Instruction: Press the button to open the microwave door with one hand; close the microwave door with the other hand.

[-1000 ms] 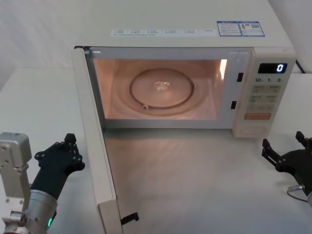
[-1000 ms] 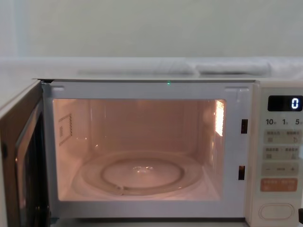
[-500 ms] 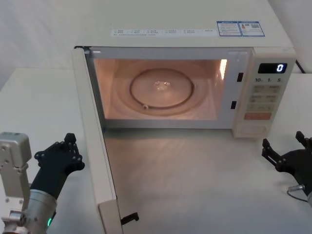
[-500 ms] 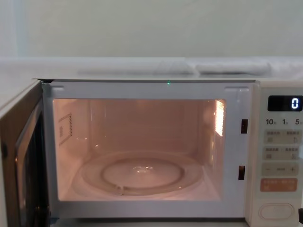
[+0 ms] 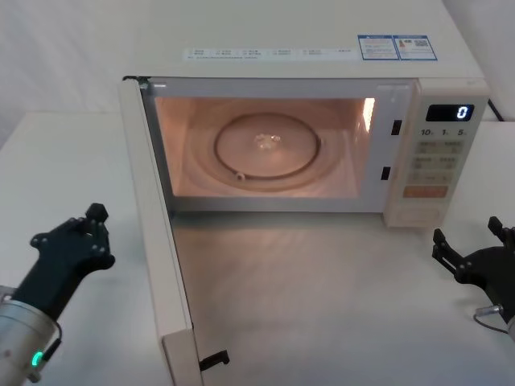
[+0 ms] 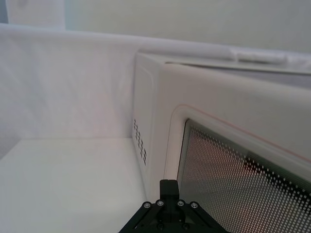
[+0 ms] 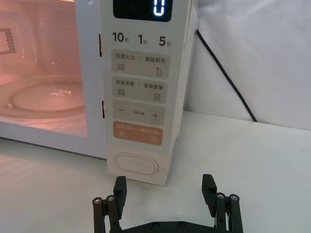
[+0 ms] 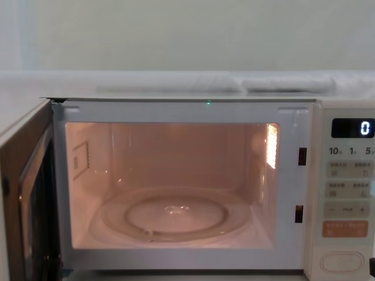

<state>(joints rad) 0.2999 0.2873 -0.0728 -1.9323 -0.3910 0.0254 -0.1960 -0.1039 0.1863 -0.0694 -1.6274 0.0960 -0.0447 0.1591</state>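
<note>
Left end effector [image 5: 71, 238] shifted left — microwave door [image 5: 157, 233] open.

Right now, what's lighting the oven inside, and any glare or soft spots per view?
Head view: warm cavity lamp glows on the turntable, with a bright patch on the right wall. Chest view: same glow, soft overall. Left wrist view: door mesh tinted pink by it. Right wrist view: display digit blooms slightly.

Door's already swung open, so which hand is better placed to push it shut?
Left. The left hand sits just outside the open microwave door, facing its window; the right hand is across the table, below the button.
</note>
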